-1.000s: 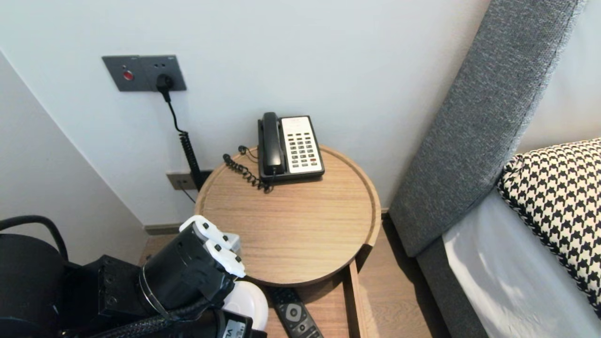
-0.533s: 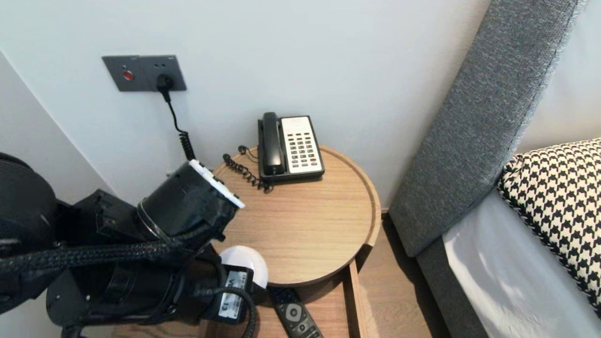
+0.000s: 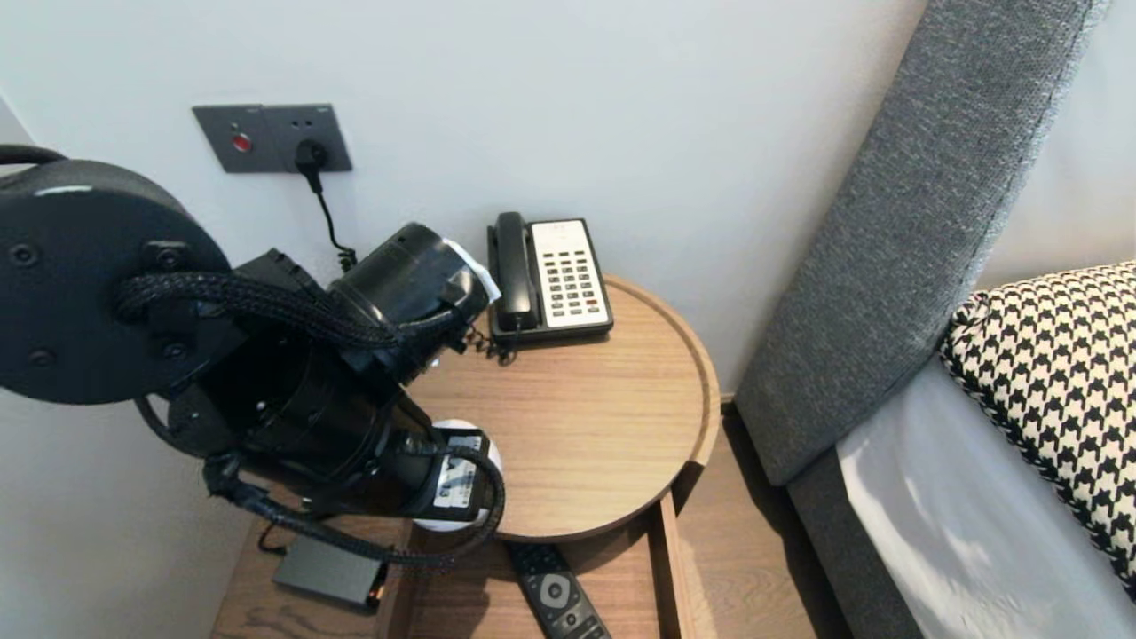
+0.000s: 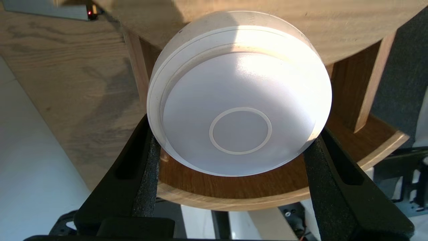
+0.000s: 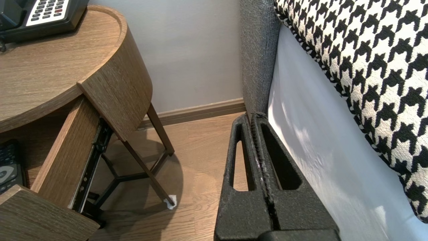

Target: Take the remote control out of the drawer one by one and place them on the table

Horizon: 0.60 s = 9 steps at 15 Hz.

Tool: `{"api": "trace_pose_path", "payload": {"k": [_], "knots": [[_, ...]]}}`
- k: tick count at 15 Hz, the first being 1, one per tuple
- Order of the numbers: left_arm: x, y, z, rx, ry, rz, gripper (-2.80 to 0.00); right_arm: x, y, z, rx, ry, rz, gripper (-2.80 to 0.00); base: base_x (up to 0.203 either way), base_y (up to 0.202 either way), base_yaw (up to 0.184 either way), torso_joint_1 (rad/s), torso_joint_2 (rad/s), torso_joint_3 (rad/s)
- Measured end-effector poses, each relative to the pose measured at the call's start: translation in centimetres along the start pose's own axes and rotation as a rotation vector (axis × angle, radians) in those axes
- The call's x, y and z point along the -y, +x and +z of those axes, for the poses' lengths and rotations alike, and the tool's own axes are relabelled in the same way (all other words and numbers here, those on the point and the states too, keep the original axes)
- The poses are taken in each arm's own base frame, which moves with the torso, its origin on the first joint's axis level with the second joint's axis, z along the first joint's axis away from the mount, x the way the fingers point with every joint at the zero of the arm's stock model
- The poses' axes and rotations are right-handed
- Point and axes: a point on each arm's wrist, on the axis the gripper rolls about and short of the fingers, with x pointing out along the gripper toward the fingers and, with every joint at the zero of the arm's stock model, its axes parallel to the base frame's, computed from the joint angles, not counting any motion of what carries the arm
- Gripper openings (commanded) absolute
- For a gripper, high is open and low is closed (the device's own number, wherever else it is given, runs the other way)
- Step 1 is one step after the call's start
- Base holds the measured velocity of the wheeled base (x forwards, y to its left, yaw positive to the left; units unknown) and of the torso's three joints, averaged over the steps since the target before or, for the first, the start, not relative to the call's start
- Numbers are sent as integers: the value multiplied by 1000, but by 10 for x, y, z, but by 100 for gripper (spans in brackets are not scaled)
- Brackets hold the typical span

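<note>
Vs 1 s ago: L arm sat low in the head view's bottom-left corner, w/ the disc (image 4: 239, 97) down by the remote (image 3: 557, 595). Now we see the arm swung up. Its big joint fills the left side & the wrist covers the cord by the phone (image 3: 550, 280). The disc came up w/ it and is now at the front-left rim of the table (image 3: 586, 426); we can't tell if it touches the rim. Phone & remote haven't moved. A grey box (image 3: 328, 572) on the low wood surface left of the remote, hidden before, now shows.

Views: head cam gives only slivers of the disc, the rest is behind the arm. L wrist cam gives it whole: white, round, w/ a ring mark on its face. It's pinched at its sides by the L gripper (image 4: 234, 140), jaws spread wide, pads on both edges. That cam also shows the table's top.

R gripper (image 5: 254, 115) is outside the head view. R wrist cam has it parked low beside the bed (image 5: 317, 140), fingers pressed together w/ nothing btw them. The same cam shows the open drawer (image 5: 63, 147) from the side, w/ the remote in it.
</note>
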Motion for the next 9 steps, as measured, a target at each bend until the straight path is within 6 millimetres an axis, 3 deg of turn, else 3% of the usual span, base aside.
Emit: {"api": "trace_pose_path", "payload": {"k": [9], "knots": [[24, 15, 51, -5, -60, 40, -280, 0, 0, 0, 0, 0, 1, -280, 0, 0, 0, 0, 0, 0]]}}
